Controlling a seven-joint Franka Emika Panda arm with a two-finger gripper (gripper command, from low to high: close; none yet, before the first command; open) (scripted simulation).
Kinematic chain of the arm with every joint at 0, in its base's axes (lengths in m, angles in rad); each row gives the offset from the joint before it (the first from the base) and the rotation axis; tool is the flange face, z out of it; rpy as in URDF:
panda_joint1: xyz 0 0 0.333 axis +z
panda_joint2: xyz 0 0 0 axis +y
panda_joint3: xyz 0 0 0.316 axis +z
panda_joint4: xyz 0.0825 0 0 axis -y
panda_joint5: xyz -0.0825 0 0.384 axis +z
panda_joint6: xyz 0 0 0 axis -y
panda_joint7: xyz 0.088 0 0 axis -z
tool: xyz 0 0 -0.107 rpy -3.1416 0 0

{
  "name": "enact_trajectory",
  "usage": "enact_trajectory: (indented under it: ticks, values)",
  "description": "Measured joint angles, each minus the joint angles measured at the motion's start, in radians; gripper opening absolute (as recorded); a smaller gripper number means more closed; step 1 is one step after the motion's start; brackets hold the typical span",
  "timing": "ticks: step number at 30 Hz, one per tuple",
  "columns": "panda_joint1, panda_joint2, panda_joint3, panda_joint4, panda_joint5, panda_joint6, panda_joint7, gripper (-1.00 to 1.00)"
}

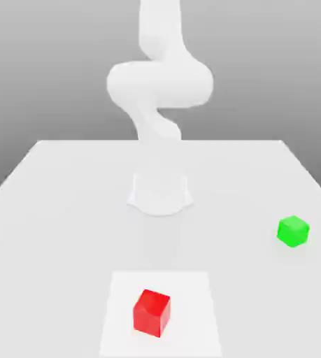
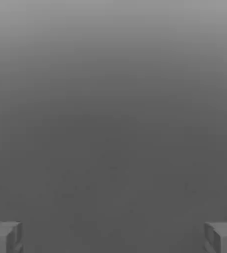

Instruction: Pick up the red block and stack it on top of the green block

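Above the table [image 1: 65, 182], gripper [image 2: 113, 237] spread wide, empty | red block [image 1: 152, 312] near front edge on a pale patch; green block [image 1: 293, 231] well apart, exterior view's right | step: probably pre-approach | next: descend, straddle red block.

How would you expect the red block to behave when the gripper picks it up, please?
The red block looks like a rigid cube resting flat on the table, so it should neither roll nor tip. Its smooth faces might slip under a light pinch. The open gripper holds nothing.
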Motion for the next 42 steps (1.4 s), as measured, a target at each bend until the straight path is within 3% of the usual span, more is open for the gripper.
enact_trajectory:
  ticks: [19,27,32,33,39,42]
  values:
    - [0.206,0.592,-0.221,-0.206,0.062,0.280,-0.836,0.00]
    - [0.193,0.841,-0.211,-0.285,0.090,0.404,-1.169,0.00]
    - [0.131,1.019,-0.129,-0.264,0.189,0.544,-1.264,0.00]
    - [0.121,1.041,-0.116,-0.260,0.200,0.562,-1.274,-1.00]
    - [0.116,1.052,-0.109,-0.258,0.206,0.569,-1.278,-1.00]
    - [0.140,0.985,-0.143,-0.270,0.163,0.514,-1.246,-1.00]
